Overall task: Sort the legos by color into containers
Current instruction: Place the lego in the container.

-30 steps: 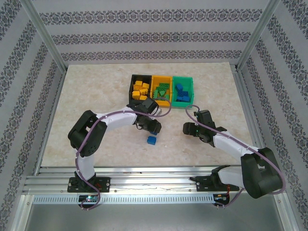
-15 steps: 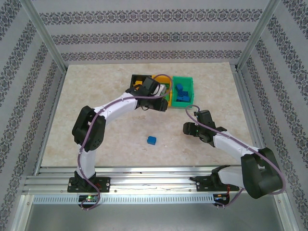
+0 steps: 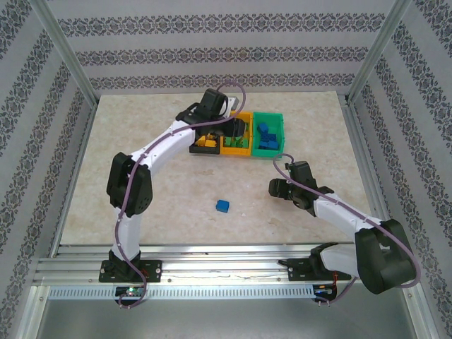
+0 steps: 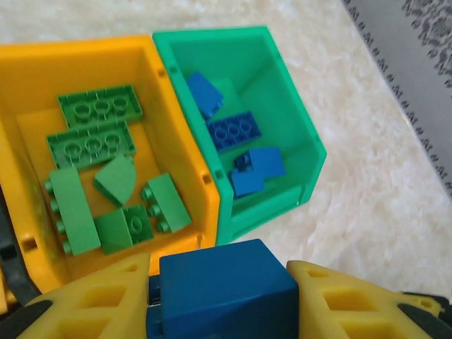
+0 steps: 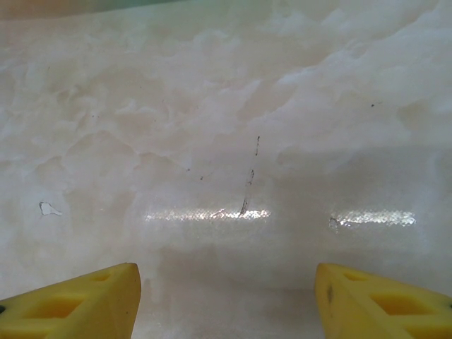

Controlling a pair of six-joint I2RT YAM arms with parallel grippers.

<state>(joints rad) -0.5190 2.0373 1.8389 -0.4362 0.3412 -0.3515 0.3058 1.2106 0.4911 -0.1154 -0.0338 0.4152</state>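
Left gripper (image 4: 220, 268), clamping blue lego (image 4: 226, 293), now farther over bins (image 3: 244, 150). Yellow-orange bin (image 4: 180, 120): green legos (image 4: 95, 145). Green bin (image 4: 296, 127): blue legos (image 4: 233, 131). Right gripper (image 5: 226, 277) spread wide.

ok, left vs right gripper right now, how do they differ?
The left gripper is shut on a blue brick; the right gripper is open, holding nothing. The left gripper is up at the yellow-orange bin and green bin; the right gripper is low over the table. Both have yellow fingers.

Lab cell: aluminium frame (image 3: 68, 56), patterned walls (image 3: 212, 53)
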